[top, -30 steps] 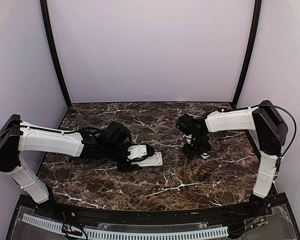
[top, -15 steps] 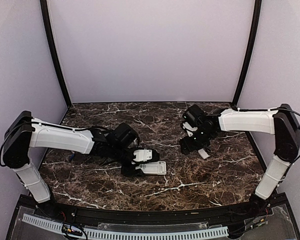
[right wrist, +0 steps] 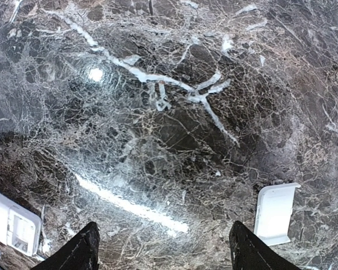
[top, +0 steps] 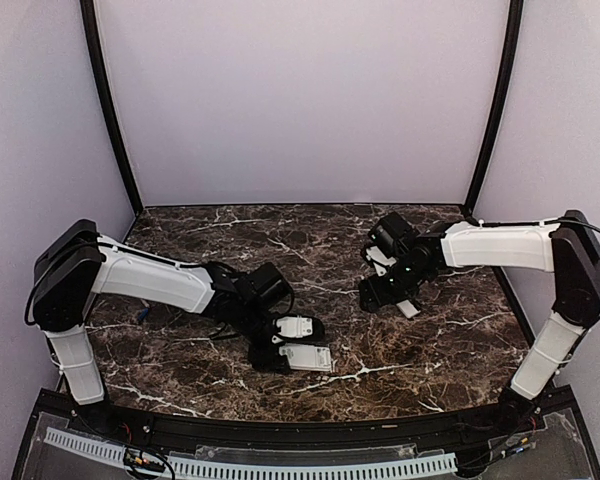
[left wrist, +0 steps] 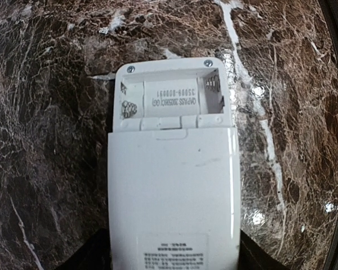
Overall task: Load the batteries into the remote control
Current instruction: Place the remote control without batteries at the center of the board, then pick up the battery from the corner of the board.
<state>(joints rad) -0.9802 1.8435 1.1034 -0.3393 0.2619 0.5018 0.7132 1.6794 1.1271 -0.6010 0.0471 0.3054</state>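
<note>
My left arm (top: 150,283) and right arm (top: 500,243) wear white shells between black joints. A thin black cable (top: 510,222) runs along the right one, above the right edge of the table (top: 400,370). My right gripper (right wrist: 164,248) has black wedge fingers (right wrist: 79,250).

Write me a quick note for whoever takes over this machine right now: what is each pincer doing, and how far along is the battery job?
The left pincer straddles one end of the remote control; whether it grips is unclear.
The right pincer is open and empty above the table.
The remote control lies face down, its battery bay open and empty. A white cover lies beside the right pincer.
Done: cover off. Left: load batteries; a blue one is in view by the left arm.
</note>
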